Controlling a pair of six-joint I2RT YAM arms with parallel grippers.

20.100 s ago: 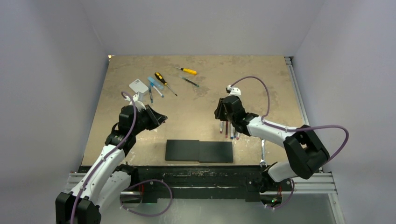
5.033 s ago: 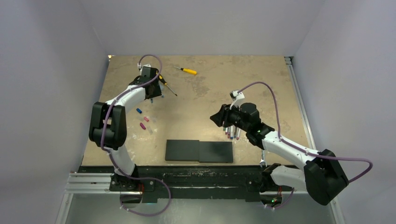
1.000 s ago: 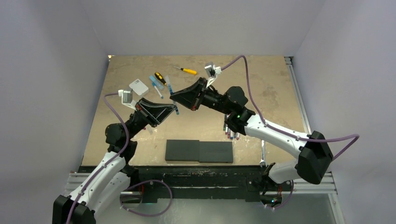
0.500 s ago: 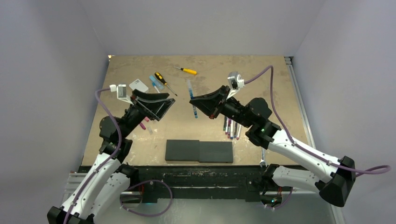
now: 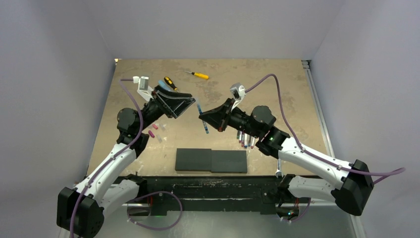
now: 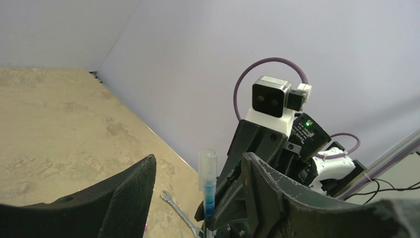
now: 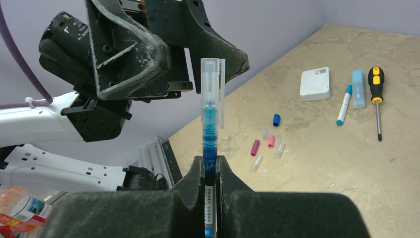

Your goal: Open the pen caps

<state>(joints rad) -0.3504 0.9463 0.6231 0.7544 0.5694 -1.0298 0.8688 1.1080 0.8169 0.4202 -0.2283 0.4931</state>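
Right wrist: my right jaws clamp the blue pen (image 7: pixel 210 148) upright, cap (image 7: pixel 210 82) on; left jaws gape wide near it. Next: pinch cap, pull off.

Marker pen with clear cap and blue ink (image 7: pixel 210 124) stands gripped in the right hand (image 7: pixel 210 166), its capped end just at the spread fingertips of the facing left hand (image 5: pixel 188 107). Beyond the right hand, on the tan surface (image 7: pixel 317 148), lie small loose plastic caps (image 7: pixel 271 141); farther on are a white square box (image 7: pixel 315 84) and a black-and-yellow-handled screwdriver (image 7: pixel 376 96).
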